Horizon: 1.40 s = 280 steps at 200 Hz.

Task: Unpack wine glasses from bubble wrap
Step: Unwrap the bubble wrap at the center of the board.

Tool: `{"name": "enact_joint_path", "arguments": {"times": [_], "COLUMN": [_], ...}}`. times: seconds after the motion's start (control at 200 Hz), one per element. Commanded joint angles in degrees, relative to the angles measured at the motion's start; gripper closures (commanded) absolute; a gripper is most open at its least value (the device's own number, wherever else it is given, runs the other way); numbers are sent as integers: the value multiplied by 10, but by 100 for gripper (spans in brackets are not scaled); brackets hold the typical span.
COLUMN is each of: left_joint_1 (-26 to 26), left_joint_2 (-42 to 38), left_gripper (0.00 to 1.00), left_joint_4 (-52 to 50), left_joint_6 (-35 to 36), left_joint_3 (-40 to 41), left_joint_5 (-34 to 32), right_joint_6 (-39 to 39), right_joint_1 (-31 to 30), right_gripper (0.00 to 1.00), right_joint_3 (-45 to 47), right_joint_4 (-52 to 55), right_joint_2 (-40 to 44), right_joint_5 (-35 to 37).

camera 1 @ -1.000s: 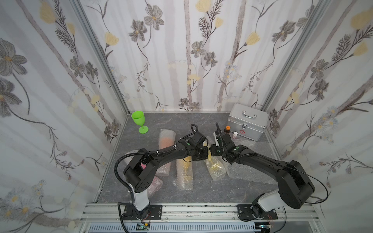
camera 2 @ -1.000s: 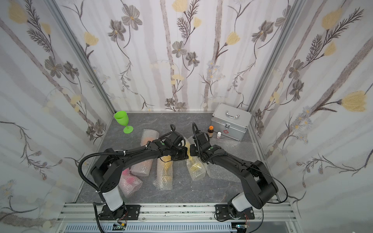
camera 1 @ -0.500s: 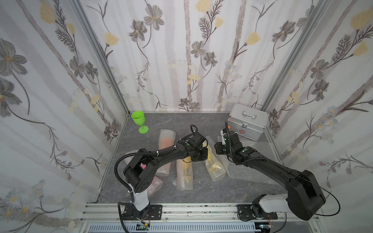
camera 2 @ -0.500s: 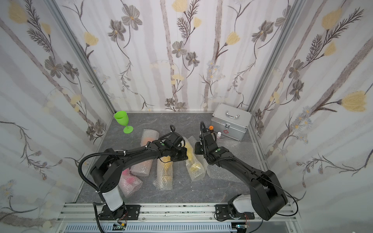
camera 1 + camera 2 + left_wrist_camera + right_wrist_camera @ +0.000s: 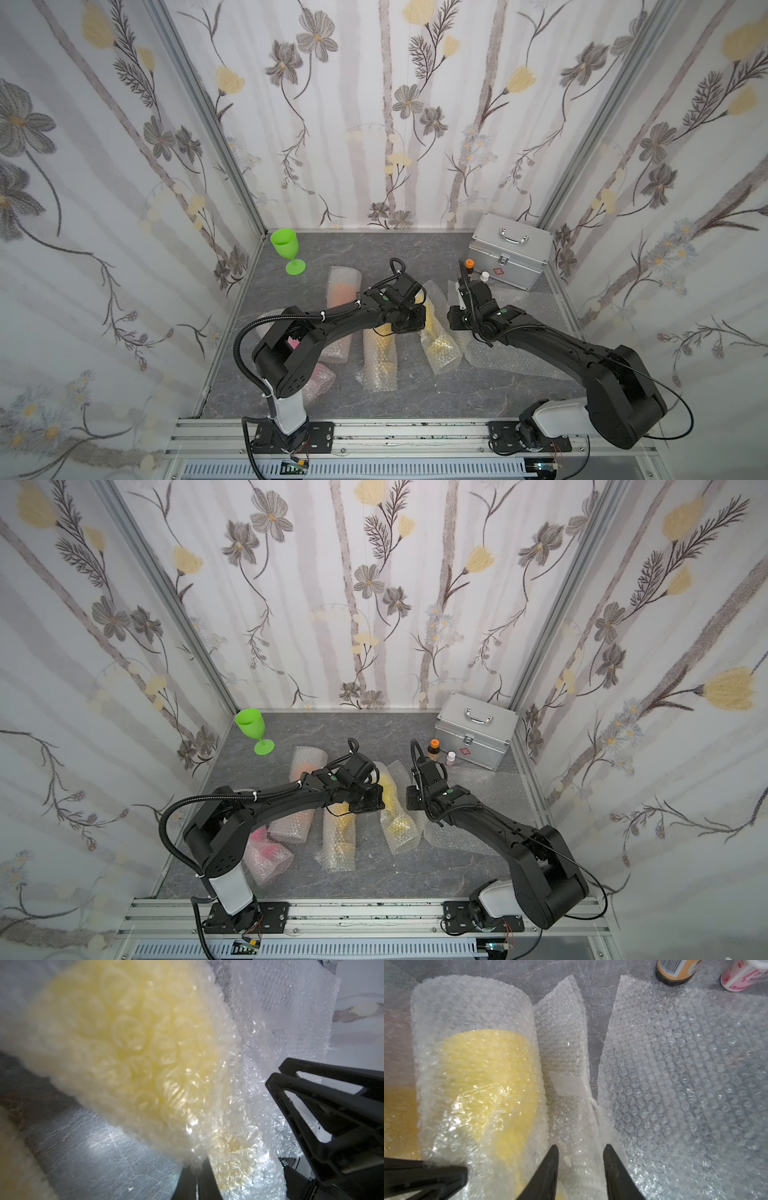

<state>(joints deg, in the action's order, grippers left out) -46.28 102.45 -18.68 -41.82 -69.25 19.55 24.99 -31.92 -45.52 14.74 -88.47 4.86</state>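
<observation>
As the left gripper (image 5: pixel 196 1172) pinches bubble wrap (image 5: pixel 228 1105), the right gripper (image 5: pixel 580 1149) gapes near a barcoded bottle (image 5: pixel 675 970).

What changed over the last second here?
The right gripper drew sideways away from the left gripper, toward the metal case, jaws apart astride a loose bubble wrap flap. The left gripper stayed pinched on the yellow glass's wrap; green glass and other bundles unmoved.
</observation>
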Motion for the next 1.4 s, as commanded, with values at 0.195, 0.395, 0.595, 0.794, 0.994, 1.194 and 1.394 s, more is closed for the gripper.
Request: {"name": "enact_joint_path", "arguments": {"times": [0.195, 0.395, 0.595, 0.794, 0.994, 1.194, 1.394], "left_joint_1": [5, 6, 7, 11, 20, 39, 50], "left_joint_2": [-12, -13, -14, -18, -28, -42, -57], "left_gripper": [100, 100, 100, 100, 94, 82, 62], "left_joint_4": [8, 12, 15, 14, 8, 5, -11], "left_joint_6": [3, 2, 2, 2, 5, 2, 9], "left_joint_3": [14, 17, 21, 24, 29, 39, 36], "left_joint_5": [-9, -7, -7, -8, -9, 1, -1], "right_joint_6": [7, 14, 20, 29, 31, 38, 43], "right_joint_1": [0, 5, 5, 5, 1, -1, -1], "right_gripper": [60, 57, 65, 86, 100, 100, 100], "right_joint_3": [2, 18, 24, 20, 16, 13, 0], "right_joint_4": [35, 40, 26, 19, 20, 20, 43], "right_joint_2": [27, 34, 30, 45, 57, 92, 132], "right_joint_5": [54, 35, -19, -31, -35, -35, -9]}}
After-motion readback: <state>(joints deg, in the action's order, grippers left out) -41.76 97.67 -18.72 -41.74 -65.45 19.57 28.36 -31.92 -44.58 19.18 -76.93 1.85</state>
